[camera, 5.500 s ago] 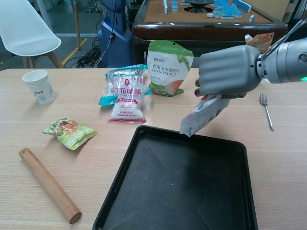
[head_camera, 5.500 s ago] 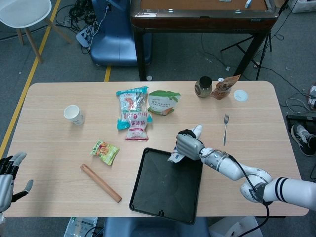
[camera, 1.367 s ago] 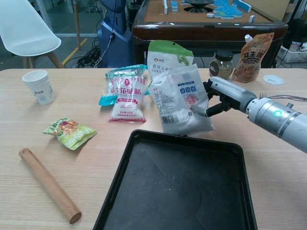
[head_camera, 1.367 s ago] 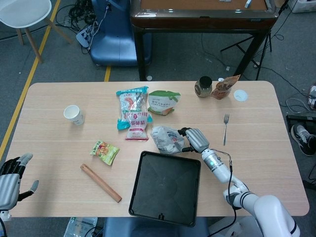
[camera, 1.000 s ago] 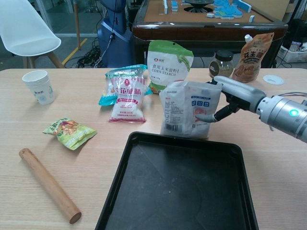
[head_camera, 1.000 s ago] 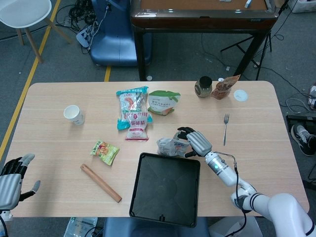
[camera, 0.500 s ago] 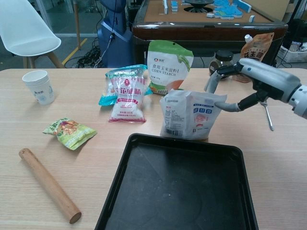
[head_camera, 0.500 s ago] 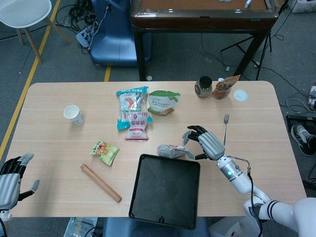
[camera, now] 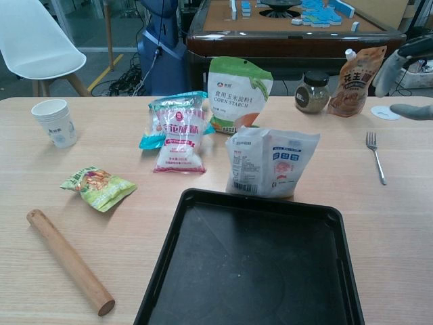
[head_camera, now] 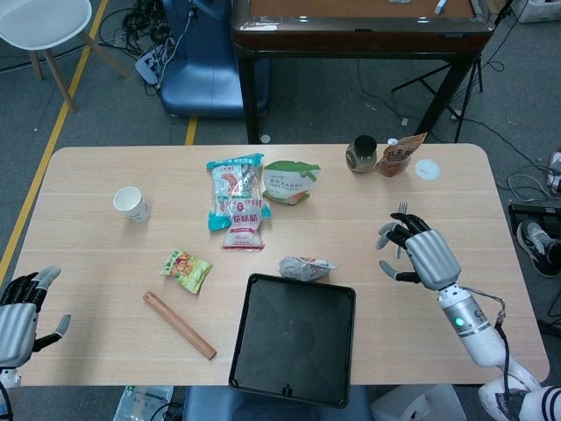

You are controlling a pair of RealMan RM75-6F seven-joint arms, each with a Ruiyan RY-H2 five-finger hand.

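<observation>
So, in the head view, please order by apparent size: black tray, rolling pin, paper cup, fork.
1. black tray, clearly largest.
2. rolling pin.
3. and 4. fork and paper cup: too close to rank; the right hand hides part of the fork.

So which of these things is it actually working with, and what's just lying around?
In use: white plastic powder bag; black baking tray; right robot hand, open.

Lying about: wooden rolling pin, paper cup, corn starch pouch, metal fork, glass jar.
</observation>
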